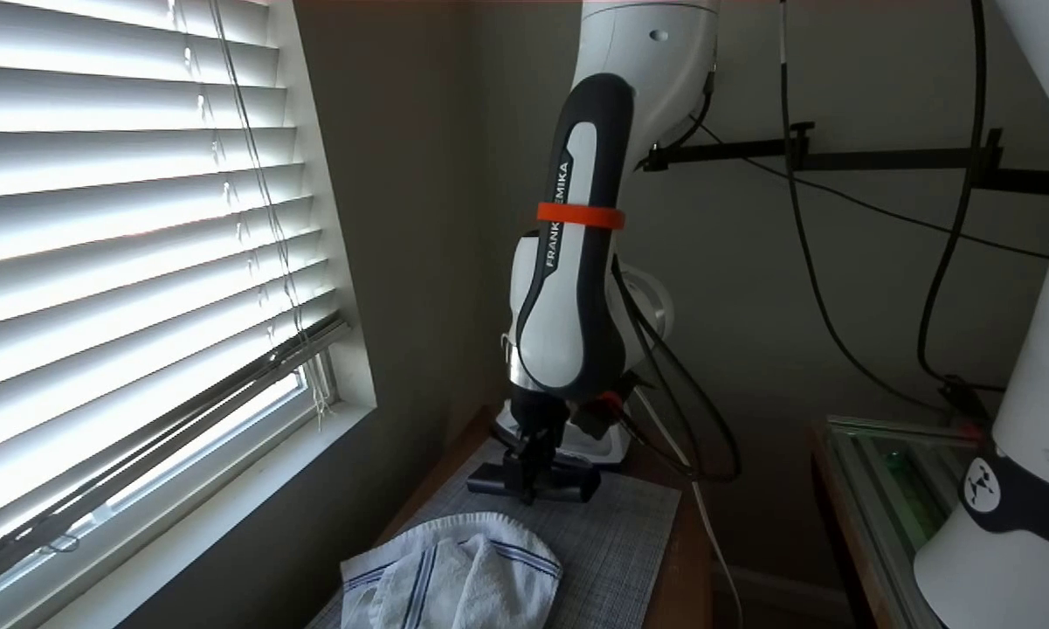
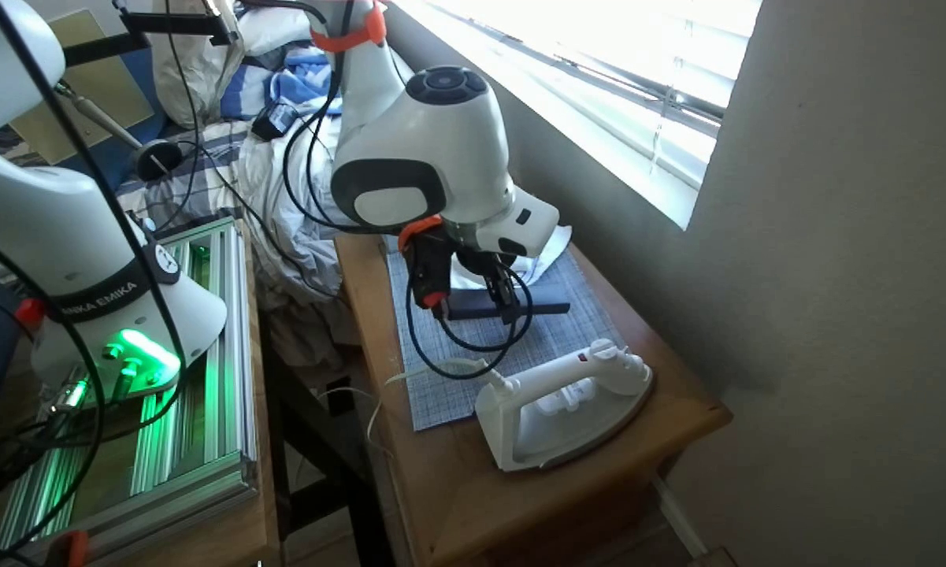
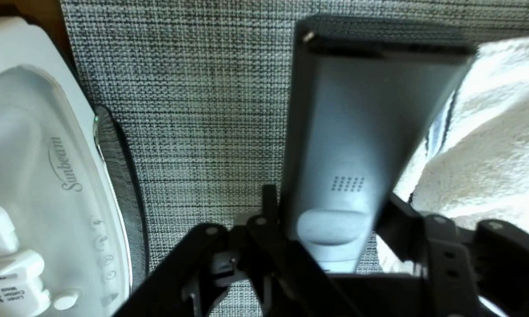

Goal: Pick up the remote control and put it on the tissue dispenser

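The remote control (image 3: 356,119) is a dark, long, flat bar with a row of small dots and an oval patch. My gripper (image 3: 330,207) has a finger on each long side of it in the wrist view and is shut on it. In both exterior views the remote control (image 1: 487,478) (image 2: 550,299) sticks out on both sides of my gripper (image 1: 531,485) (image 2: 506,305), over the grey woven mat (image 1: 629,524). It looks roughly level; its exact height over the mat is hard to tell. No tissue dispenser shows in any view.
A white steam iron (image 2: 575,405) stands on the wooden table (image 2: 441,504), partly on the mat; it also shows in the wrist view (image 3: 39,154). A white towel with blue stripes (image 1: 463,577) lies crumpled on the mat. A wall and window (image 1: 140,218) run along one side.
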`<state>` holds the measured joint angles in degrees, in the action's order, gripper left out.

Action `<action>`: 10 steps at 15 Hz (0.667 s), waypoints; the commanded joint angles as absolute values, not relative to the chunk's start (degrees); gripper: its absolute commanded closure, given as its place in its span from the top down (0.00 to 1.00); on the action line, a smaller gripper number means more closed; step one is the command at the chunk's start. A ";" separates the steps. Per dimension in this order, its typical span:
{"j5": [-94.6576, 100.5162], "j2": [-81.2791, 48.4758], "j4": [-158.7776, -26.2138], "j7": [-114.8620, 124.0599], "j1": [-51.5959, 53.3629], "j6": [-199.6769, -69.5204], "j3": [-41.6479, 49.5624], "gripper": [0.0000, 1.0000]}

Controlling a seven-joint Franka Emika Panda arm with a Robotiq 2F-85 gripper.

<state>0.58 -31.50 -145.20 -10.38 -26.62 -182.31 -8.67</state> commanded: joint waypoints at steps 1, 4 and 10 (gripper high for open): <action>2.16 -30.63 -146.44 -10.71 -27.41 -181.81 -8.57 0.30; 2.22 -35.46 -142.40 -10.85 -27.55 -181.46 -8.17 0.30; 2.30 -40.13 -137.04 -11.63 -29.82 -178.13 -9.87 0.81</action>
